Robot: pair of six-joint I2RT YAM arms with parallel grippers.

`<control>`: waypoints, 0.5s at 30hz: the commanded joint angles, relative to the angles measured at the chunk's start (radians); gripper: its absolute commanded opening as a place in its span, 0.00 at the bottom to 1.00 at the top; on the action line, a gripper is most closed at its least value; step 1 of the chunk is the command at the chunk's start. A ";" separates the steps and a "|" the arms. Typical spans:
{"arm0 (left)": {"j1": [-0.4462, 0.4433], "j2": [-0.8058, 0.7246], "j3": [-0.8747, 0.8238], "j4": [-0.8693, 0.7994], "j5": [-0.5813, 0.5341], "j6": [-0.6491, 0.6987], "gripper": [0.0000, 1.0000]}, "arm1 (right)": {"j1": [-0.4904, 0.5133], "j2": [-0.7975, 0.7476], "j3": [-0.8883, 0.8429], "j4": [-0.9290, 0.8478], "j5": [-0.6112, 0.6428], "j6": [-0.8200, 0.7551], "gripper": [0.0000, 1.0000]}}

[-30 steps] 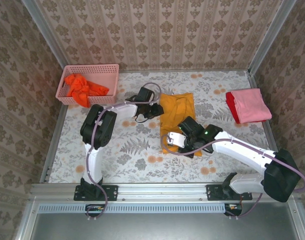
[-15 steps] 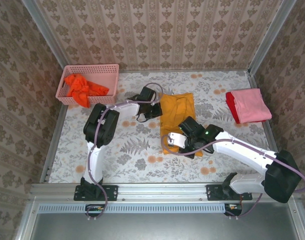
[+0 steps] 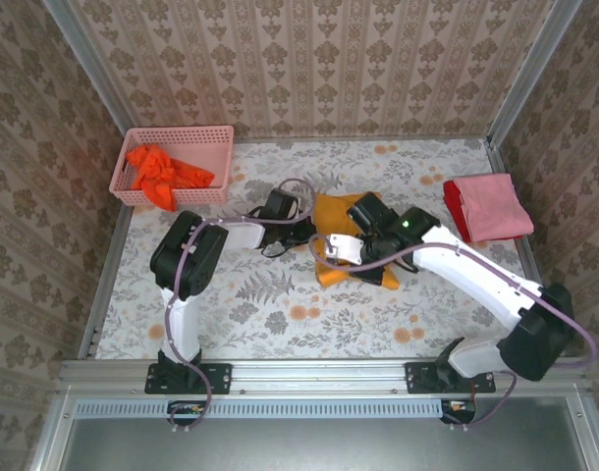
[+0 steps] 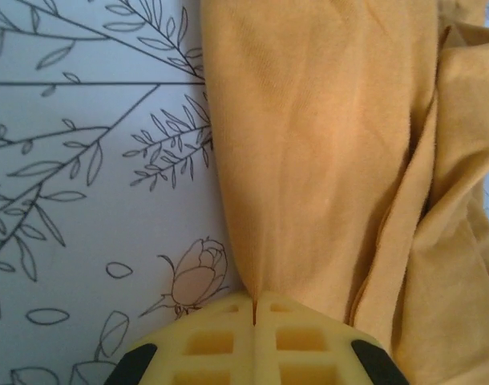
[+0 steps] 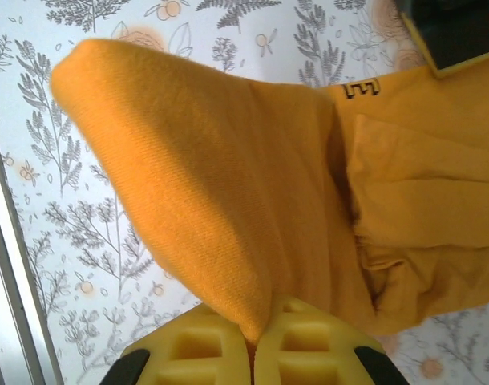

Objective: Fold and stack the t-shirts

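Golden-yellow t-shirt (image 3: pixel 331 210) lies bunched at the centre of the floral table (image 3: pixel 270 304), with both arms over it. Left gripper (image 4: pixel 254 311) is closed on the shirt's left edge. Right gripper (image 5: pixel 253 341) is clamped on a raised fold of the same shirt. Pink t-shirt (image 3: pixel 496 206) lies folded at far right. Orange-red t-shirt (image 3: pixel 160 172) sits in the pink lattice basket (image 3: pixel 182 135).

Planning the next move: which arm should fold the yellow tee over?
Right, probably. The right gripper is shut on a raised fold of the tee. The left gripper pinches its side edge low by the table.
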 commanded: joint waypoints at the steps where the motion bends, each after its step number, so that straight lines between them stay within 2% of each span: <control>1: -0.011 0.015 -0.080 -0.095 0.088 -0.039 0.00 | -0.051 0.082 0.126 -0.118 -0.020 -0.113 0.00; 10: 0.062 0.080 -0.089 -0.053 0.163 -0.084 0.00 | -0.162 0.295 0.398 -0.198 -0.051 -0.237 0.00; 15: 0.082 0.128 -0.032 -0.164 0.170 -0.044 0.00 | -0.195 0.408 0.545 -0.238 -0.053 -0.297 0.00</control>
